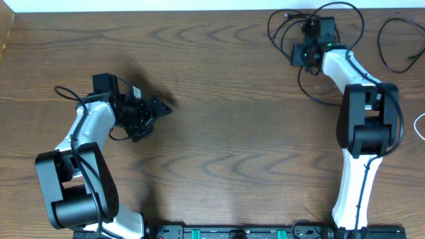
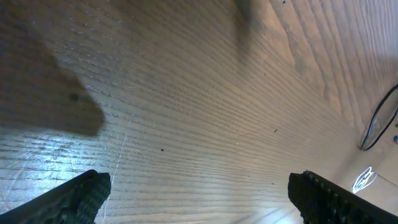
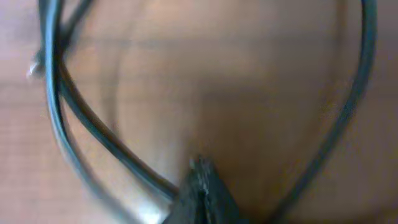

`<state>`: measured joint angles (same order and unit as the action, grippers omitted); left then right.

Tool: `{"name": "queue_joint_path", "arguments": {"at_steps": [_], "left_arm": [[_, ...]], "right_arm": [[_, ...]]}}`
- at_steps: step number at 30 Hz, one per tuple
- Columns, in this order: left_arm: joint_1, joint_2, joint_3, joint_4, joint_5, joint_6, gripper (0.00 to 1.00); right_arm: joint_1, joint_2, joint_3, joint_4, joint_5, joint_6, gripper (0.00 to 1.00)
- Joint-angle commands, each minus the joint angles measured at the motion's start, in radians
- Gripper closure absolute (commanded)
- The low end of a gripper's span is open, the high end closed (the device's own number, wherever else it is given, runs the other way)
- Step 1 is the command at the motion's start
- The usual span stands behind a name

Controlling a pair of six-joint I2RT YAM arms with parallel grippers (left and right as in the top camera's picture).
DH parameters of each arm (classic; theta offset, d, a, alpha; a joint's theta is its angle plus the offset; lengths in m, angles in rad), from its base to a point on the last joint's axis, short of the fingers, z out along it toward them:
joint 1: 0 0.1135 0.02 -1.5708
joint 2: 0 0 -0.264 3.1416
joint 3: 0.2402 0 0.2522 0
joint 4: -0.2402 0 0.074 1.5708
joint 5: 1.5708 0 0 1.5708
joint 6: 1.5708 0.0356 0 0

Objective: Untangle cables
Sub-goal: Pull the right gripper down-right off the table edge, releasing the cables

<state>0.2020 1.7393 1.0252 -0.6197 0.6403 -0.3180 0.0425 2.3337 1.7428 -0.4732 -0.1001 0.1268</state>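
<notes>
Sitting closed among loops of the black cables (image 3: 368, 37), the right tool (image 3: 199, 183) may or may not have a strand pinched; the blurred view does not settle it. A second black cable (image 1: 381, 43) and a white one (image 1: 418, 123) lie apart from that tool. The left tool (image 2: 202, 202), well apart from it, gapes wide over bare counter (image 1: 232, 133). Advised: draw one strand out slowly, watching for snags. No containers are in view.

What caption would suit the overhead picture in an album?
Above a wooden table, the right gripper sits shut among looping black cables while the left gripper hangs open over bare wood.
</notes>
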Motion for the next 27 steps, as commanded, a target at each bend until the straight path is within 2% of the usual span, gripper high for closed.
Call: {"name": "queue_joint_path", "arguments": {"at_steps": [1,6,8,10,12,13,15,18,19,20,22,24,27], "left_arm": [[0.005,0.004,0.005,0.000,-0.010,-0.002,0.02],[0.005,0.004,0.005,0.000,-0.010,-0.002,0.02],[0.005,0.004,0.005,0.000,-0.010,-0.002,0.02],[0.005,0.004,0.005,0.000,-0.010,-0.002,0.02],[0.005,0.004,0.005,0.000,-0.010,-0.002,0.02],[0.005,0.004,0.005,0.000,-0.010,-0.002,0.02],[0.005,0.004,0.005,0.000,-0.010,-0.002,0.02],[0.005,0.004,0.005,0.000,-0.010,-0.002,0.02],[0.005,0.004,0.005,0.000,-0.010,-0.002,0.02],[0.005,0.004,0.005,0.000,-0.010,-0.002,0.02],[0.005,0.004,0.005,0.000,-0.010,-0.002,0.02],[0.005,0.004,0.005,0.000,-0.010,-0.002,0.02],[0.005,0.004,0.005,0.000,-0.010,-0.002,0.02]], "right_arm": [[0.004,-0.042,-0.037,-0.161,0.004,0.014,0.99],[0.003,-0.149,-0.037,-0.214,0.007,-0.075,0.99],[0.002,-0.195,-0.032,-0.198,0.065,-0.080,0.98],[-0.003,-0.288,-0.010,-0.175,0.218,-0.080,0.98],[-0.005,-0.367,-0.004,-0.146,0.352,-0.084,0.93],[-0.007,-0.418,-0.004,-0.123,0.415,-0.101,0.85],[-0.010,-0.503,-0.004,-0.086,0.454,-0.176,0.77],[-0.024,-0.622,-0.004,-0.034,0.354,-0.191,0.70],[-0.032,-0.657,-0.004,-0.030,0.267,-0.191,0.70],[-0.047,-0.688,-0.004,-0.033,0.171,-0.179,0.75],[-0.068,-0.712,-0.004,-0.039,0.058,-0.154,0.72],[-0.080,-0.726,-0.009,-0.061,0.003,-0.154,0.66],[-0.080,-0.820,-0.160,-0.019,0.003,-0.158,0.53]]}}
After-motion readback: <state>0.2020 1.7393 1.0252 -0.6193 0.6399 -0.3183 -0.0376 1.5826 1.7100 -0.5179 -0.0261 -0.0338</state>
